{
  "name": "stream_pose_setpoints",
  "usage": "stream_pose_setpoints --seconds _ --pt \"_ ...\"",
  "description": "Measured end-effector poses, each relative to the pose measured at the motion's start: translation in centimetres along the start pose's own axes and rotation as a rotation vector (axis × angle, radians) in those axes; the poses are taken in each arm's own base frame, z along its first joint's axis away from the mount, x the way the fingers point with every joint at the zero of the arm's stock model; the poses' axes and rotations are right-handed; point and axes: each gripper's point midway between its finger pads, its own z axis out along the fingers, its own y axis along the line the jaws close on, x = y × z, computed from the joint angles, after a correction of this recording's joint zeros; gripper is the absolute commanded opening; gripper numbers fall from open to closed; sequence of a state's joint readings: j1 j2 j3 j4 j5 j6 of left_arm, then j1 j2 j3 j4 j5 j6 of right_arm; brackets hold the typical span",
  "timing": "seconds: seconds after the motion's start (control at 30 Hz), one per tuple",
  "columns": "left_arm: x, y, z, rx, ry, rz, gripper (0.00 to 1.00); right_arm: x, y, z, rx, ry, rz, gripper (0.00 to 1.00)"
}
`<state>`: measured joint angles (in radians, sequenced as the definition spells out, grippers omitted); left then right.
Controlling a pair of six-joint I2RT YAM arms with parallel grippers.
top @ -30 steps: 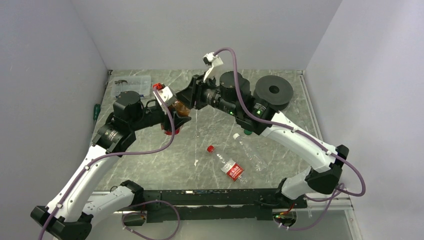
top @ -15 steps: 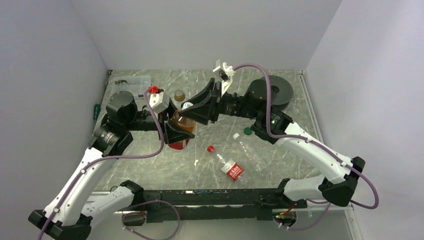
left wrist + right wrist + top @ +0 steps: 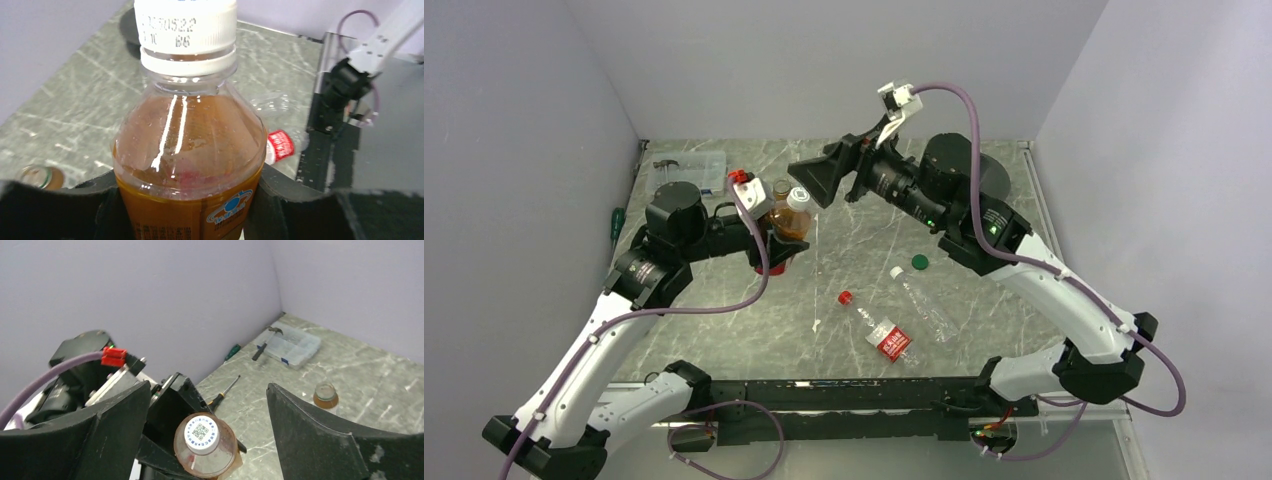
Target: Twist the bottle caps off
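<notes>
Overhead, right gripper [image 3: 816, 180] stands wide open; white cap [image 3: 201, 433] sits beyond the fingertips, clear of both fingers [image 3: 325, 440]. Left gripper [image 3: 776, 245] clamps amber bottle [image 3: 187, 165], well in from edges of table [image 3: 854, 270].

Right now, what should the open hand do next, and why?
Probably bring the right gripper onto the white cap and close. The left gripper holds the amber bottle, the cap is still on, and the right jaws are open, facing it, not touching.

Overhead camera at the near edge sees my whole table [image 3: 854, 255]; left wrist views the amber bottle [image 3: 190, 165] close, side-on; right wrist apparently looks down on it.
</notes>
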<state>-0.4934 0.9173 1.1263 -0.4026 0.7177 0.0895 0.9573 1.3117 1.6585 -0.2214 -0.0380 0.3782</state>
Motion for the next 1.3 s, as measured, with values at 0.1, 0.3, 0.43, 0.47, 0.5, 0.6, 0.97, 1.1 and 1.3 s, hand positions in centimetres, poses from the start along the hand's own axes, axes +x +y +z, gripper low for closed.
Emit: stream_pose_setpoints --seconds 0.1,0.3,0.43,0.47,0.5,0.6,0.97,1.1,1.3 --pt "0.3 1.4 -0.1 -0.078 0.012 0.024 0.04 0.2 -1.2 0.7 0.089 0.013 0.029 0.83" --pt "0.6 3.0 -0.4 -0.161 0.025 0.047 0.04 5.0 -2.6 2.6 0.167 0.138 0.054 0.74" --pt "0.6 3.4 -0.5 -0.186 0.031 0.05 0.04 6.4 -2.6 3.1 0.17 0.172 0.064 0.65" --pt "0.6 3.5 -0.5 -0.191 0.031 0.049 0.04 6.4 -2.5 3.1 0.168 0.173 0.065 0.62" --pt "0.7 3.6 -0.5 -0.194 0.032 0.049 0.04 6.5 -2.4 3.1 0.165 0.173 0.069 0.58" --pt "0.7 3.6 -0.5 -0.198 0.033 0.048 0.04 6.4 -2.3 3.1 0.162 0.171 0.076 0.46" --pt "1.1 3.5 -0.4 -0.191 0.04 0.033 0.04 6.8 -1.8 3.2 0.145 0.181 0.092 0.09" --pt "1.0 2.7 -0.3 -0.148 0.031 0.003 0.03 6.8 -1.3 3.2 0.106 0.189 0.066 0.06" --pt "-0.1 -1.7 -0.1 0.094 -0.018 -0.078 0.03 6.1 1.6 0.4 -0.148 0.145 -0.016 0.04"
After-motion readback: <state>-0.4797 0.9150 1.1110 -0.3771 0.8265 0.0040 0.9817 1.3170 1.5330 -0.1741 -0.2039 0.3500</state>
